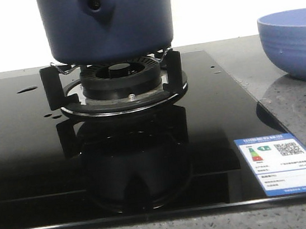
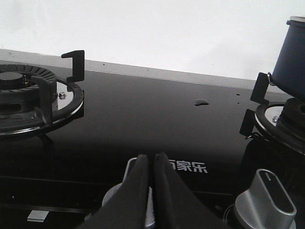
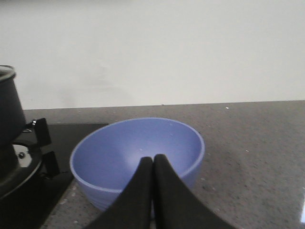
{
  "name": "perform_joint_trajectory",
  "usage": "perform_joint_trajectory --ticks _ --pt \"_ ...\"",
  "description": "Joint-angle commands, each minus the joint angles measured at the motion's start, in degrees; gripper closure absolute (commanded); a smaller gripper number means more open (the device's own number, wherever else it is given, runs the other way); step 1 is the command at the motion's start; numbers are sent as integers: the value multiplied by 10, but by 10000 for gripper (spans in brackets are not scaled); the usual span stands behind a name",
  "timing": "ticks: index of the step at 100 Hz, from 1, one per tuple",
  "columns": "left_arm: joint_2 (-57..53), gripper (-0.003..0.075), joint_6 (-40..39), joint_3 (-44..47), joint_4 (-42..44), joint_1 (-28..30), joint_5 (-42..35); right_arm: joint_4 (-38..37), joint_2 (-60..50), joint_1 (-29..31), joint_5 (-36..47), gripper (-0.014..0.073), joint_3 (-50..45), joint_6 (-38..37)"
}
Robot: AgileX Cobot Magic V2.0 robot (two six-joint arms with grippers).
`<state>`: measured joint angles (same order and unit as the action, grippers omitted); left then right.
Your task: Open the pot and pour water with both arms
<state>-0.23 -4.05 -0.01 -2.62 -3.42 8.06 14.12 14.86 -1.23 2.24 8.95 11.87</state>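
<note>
Both my grippers closed on nothing, the pot not yet touched.

The pot [image 1: 105, 20] sits top centre of the front view on the burner stand [image 1: 119, 82], handle stub facing me. My left gripper [image 2: 152, 191], jaws together, hangs low over the black hob [image 2: 143, 124]; my right gripper [image 3: 153, 191], jaws also together, waits before the lighter blue bowl [image 3: 138, 160], probably where the water will go.

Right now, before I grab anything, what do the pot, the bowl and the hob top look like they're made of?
Pot: probably enamelled or coated metal; smooth navy wall with a soft sheen. Bowl: likely plastic or matte ceramic; even light blue, hardly any glare. Hob top: black glass, since it mirrors the burner and pot sharply.
</note>
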Motion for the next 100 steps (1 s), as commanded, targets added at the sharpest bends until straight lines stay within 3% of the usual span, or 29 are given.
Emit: perform_joint_trajectory --ticks 1,17,43,100 --pt "-15 739 -4 19 -1 -4 -41 -38 -32 28 40 640 -23 -29" --pt "-15 739 -4 19 -1 -4 -41 -141 -104 58 10 640 -93 -151" --pt "-15 739 -4 19 -1 -4 -41 -157 -165 58 -59 640 -110 -150" --pt "-15 739 -4 19 -1 -4 -41 -161 -165 58 -57 640 -110 -149"
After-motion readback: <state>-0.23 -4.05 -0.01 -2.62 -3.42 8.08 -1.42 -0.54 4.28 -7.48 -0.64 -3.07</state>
